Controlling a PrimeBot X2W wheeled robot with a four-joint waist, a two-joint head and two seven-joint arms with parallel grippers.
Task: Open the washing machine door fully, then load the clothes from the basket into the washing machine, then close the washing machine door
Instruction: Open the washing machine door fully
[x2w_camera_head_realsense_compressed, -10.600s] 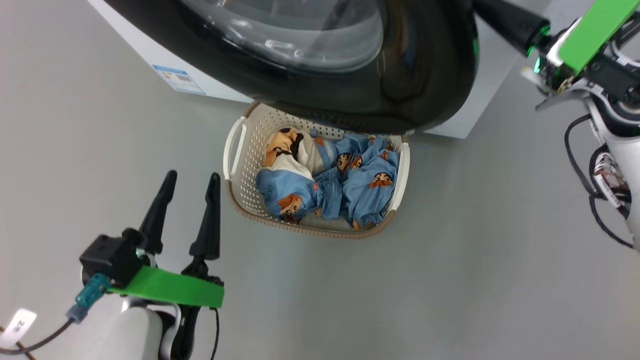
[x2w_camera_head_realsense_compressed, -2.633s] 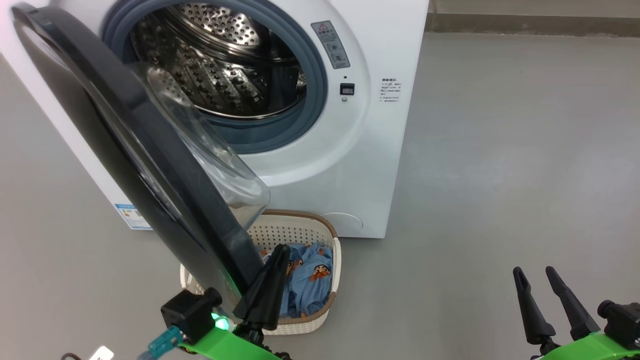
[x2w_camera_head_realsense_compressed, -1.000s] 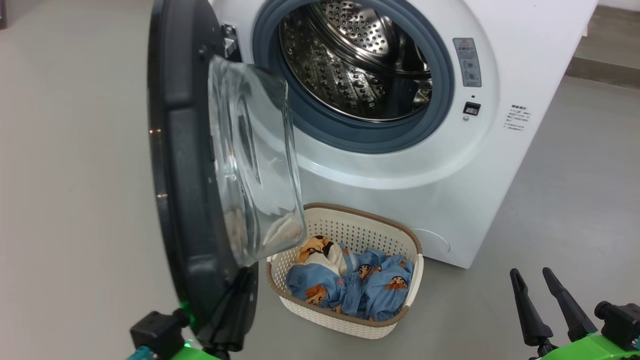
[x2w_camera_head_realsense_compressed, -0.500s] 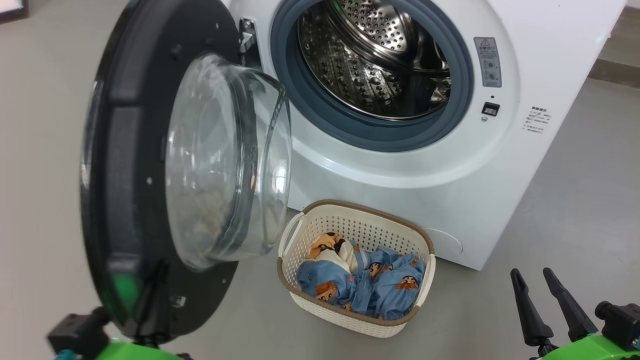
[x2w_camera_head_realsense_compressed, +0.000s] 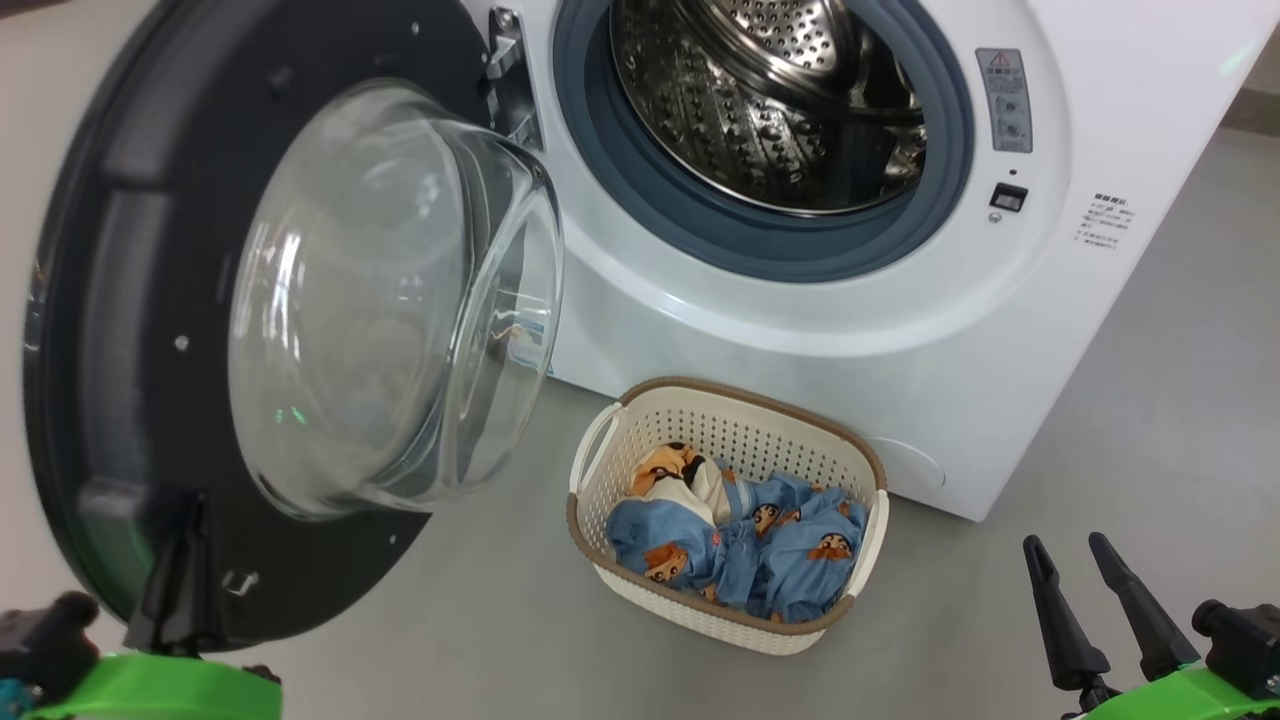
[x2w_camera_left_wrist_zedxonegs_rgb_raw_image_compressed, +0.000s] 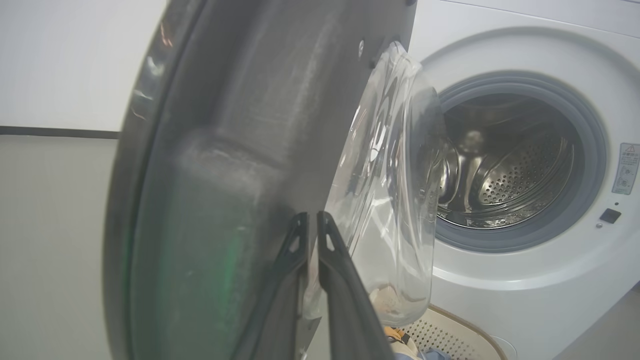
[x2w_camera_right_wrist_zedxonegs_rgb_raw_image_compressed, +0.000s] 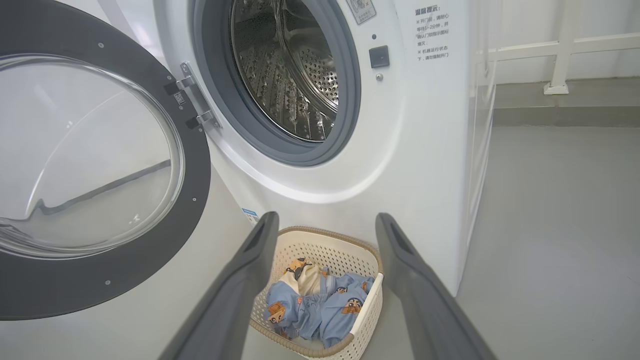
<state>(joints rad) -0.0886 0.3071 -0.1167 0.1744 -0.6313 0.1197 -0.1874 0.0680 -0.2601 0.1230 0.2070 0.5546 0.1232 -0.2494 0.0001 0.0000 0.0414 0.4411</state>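
The washing machine (x2w_camera_head_realsense_compressed: 800, 340) stands with its steel drum (x2w_camera_head_realsense_compressed: 770, 100) exposed. The washing machine door (x2w_camera_head_realsense_compressed: 130, 250) hangs wide open to the left, its glass bowl facing me. My left gripper (x2w_camera_head_realsense_compressed: 195, 520) is shut, and its fingertips (x2w_camera_left_wrist_zedxonegs_rgb_raw_image_compressed: 300, 222) rest against the door's (x2w_camera_left_wrist_zedxonegs_rgb_raw_image_compressed: 225, 150) black inner face beside the glass. The cream basket (x2w_camera_head_realsense_compressed: 700, 620) sits on the floor in front of the machine and holds the light blue clothes (x2w_camera_head_realsense_compressed: 740, 545). At the lower right, my right gripper (x2w_camera_head_realsense_compressed: 1065, 545) is open and empty. From its wrist it looks down on the basket (x2w_camera_right_wrist_zedxonegs_rgb_raw_image_compressed: 325, 245) and clothes (x2w_camera_right_wrist_zedxonegs_rgb_raw_image_compressed: 320, 305).
Grey floor (x2w_camera_head_realsense_compressed: 1150, 420) stretches to the right of the machine and in front of the basket. A white railing (x2w_camera_right_wrist_zedxonegs_rgb_raw_image_compressed: 555, 50) and a low ledge stand behind the machine's right side. A blue label sticker (x2w_camera_right_wrist_zedxonegs_rgb_raw_image_compressed: 250, 215) sits low on the machine's front.
The door has swung further open to the left, with my shut left gripper staying against its lower inner face. The head camera has shifted too. My right gripper has moved aside and lower, and opened.
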